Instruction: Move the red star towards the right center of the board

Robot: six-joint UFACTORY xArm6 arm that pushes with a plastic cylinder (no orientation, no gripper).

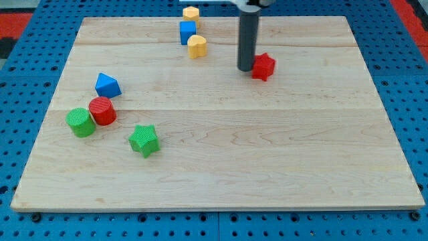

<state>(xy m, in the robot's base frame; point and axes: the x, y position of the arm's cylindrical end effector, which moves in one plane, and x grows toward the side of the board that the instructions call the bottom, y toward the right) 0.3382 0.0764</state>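
The red star point(263, 66) lies on the wooden board point(221, 154) near the view's top, a little right of centre. My tip point(245, 69) stands right against the star's left side, touching or nearly touching it. The dark rod rises straight up from there to the view's top edge.
A yellow block point(191, 13), a blue cube point(187, 31) and a yellow heart-like block point(196, 46) cluster at the top, left of my tip. At the left are a blue triangle point(107, 85), a red cylinder point(102, 110), a green cylinder point(81, 122) and a green star point(144, 140).
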